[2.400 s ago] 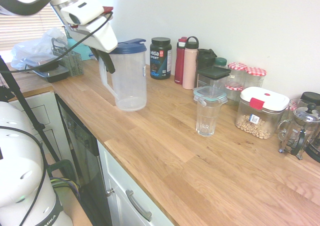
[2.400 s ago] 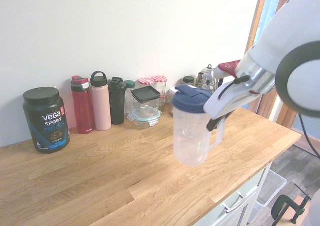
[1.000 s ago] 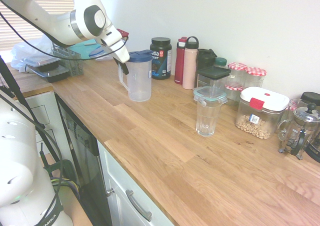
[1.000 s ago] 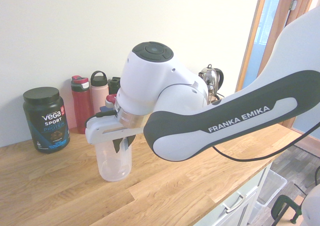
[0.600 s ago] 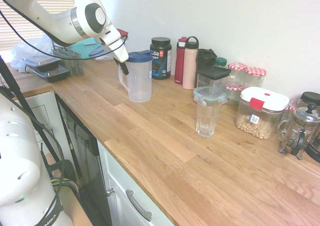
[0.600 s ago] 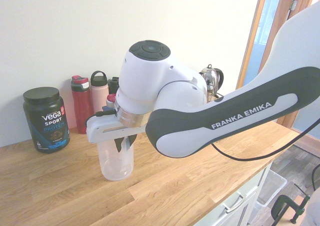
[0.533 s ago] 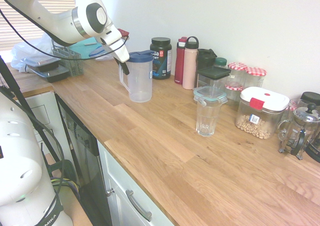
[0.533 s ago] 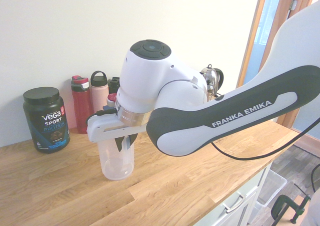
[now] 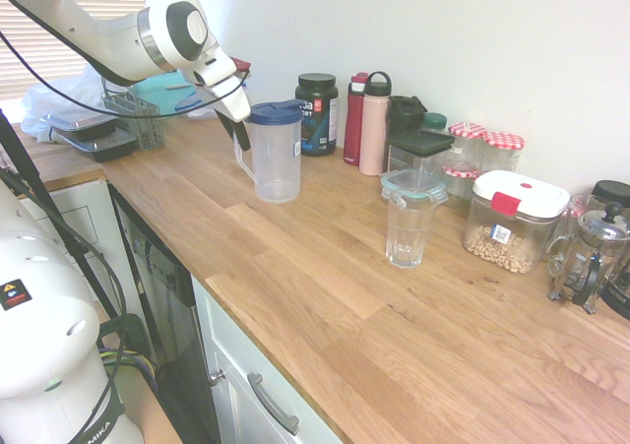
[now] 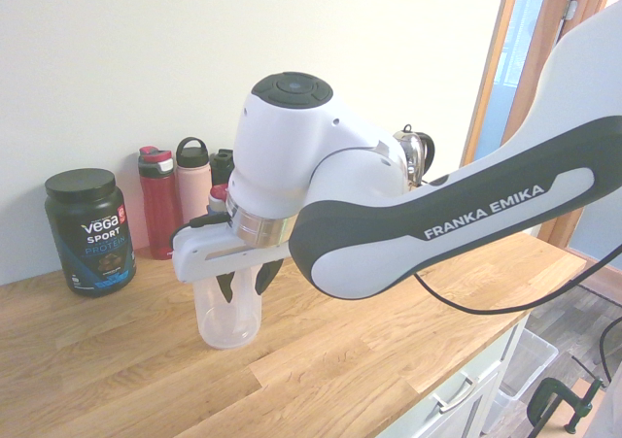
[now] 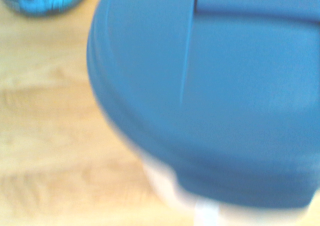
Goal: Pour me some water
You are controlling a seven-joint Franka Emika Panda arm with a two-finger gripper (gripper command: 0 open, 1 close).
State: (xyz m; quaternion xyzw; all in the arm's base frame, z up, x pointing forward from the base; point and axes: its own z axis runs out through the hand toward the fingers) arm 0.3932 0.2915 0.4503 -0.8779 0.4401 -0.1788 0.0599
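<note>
Pitcher (image 9: 277, 158): translucent body, blue lid (image 9: 277, 112) seated on top. Stands upright on the wooden tabletop (image 9: 295, 296), near the protein tub (image 9: 317, 114). Handle (image 9: 243, 158) on the side facing the arm in the first exterior view. In the wrist view the lid fills most of the picture, out of focus.

End effector (image 10: 248, 283): located at the pitcher's handle side, tilted downward. Its two dark fingers are spread, with a gap between them visible in the second exterior view. Contact with the handle cannot be determined.

Glass (image 9: 405, 232): upright, well apart from the pitcher, just beside a lidded container (image 9: 414, 184) with a light teal rim. It overlaps that container in the first exterior view.

Along the wall, from the tub onward: red bottle (image 9: 355, 119), pink bottle (image 9: 374, 129) with a black loop cap, dark shaker (image 9: 403, 117), jars with red-checked lids (image 9: 501, 152), a white-lidded container (image 9: 512, 222) partly filled with beige pieces, and a French press (image 9: 592, 257).
</note>
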